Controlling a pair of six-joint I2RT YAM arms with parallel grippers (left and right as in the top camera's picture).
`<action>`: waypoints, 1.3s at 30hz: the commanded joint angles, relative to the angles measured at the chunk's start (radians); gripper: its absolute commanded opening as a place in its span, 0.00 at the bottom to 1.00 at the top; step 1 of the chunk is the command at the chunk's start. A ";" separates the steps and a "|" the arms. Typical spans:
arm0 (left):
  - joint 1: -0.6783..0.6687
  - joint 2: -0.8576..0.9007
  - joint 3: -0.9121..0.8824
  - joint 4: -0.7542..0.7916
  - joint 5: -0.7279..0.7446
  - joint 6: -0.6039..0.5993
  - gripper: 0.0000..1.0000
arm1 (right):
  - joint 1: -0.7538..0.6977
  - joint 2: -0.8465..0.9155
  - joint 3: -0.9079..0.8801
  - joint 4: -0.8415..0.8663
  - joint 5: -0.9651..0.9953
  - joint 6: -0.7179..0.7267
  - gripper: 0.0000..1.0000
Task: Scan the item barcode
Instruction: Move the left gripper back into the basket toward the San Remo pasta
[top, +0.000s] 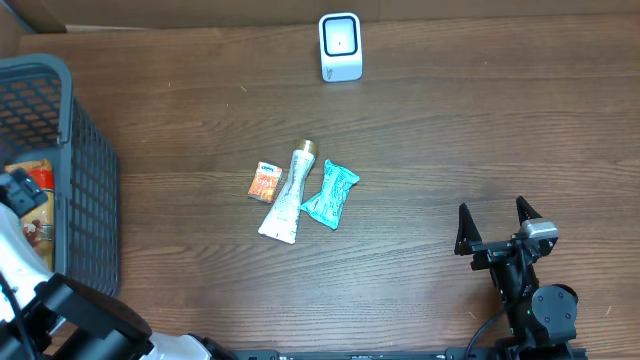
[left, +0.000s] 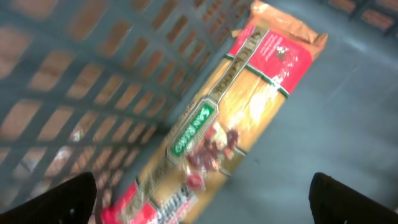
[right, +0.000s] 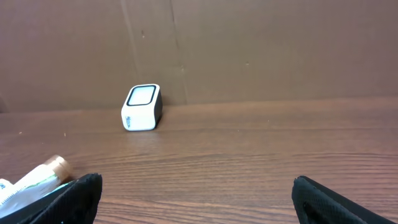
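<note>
A white barcode scanner (top: 340, 46) (right: 142, 107) stands at the table's far edge. In the left wrist view a long red and yellow pasta packet (left: 230, 118) lies on the floor of the grey basket (left: 93, 74). My left gripper (left: 202, 205) hangs open well above the packet, its near end untouched. From overhead the left arm reaches over the basket (top: 70, 150) at the left edge. My right gripper (top: 497, 225) (right: 196, 202) stands open and holds nothing at the front right, facing the scanner.
Three small items lie mid-table: an orange packet (top: 266, 183), a white tube with a gold cap (top: 288, 196) (right: 37, 177) and a teal packet (top: 331, 194). A cardboard wall rises behind the scanner.
</note>
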 joint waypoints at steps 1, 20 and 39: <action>0.002 0.003 -0.098 0.105 0.004 0.205 1.00 | -0.002 -0.010 -0.011 0.002 0.007 0.007 1.00; 0.020 0.259 -0.186 0.261 0.068 0.266 0.98 | -0.002 -0.010 -0.011 0.002 0.007 0.007 1.00; 0.039 0.419 -0.155 0.278 -0.063 0.263 0.79 | -0.002 -0.010 -0.011 0.002 0.007 0.007 1.00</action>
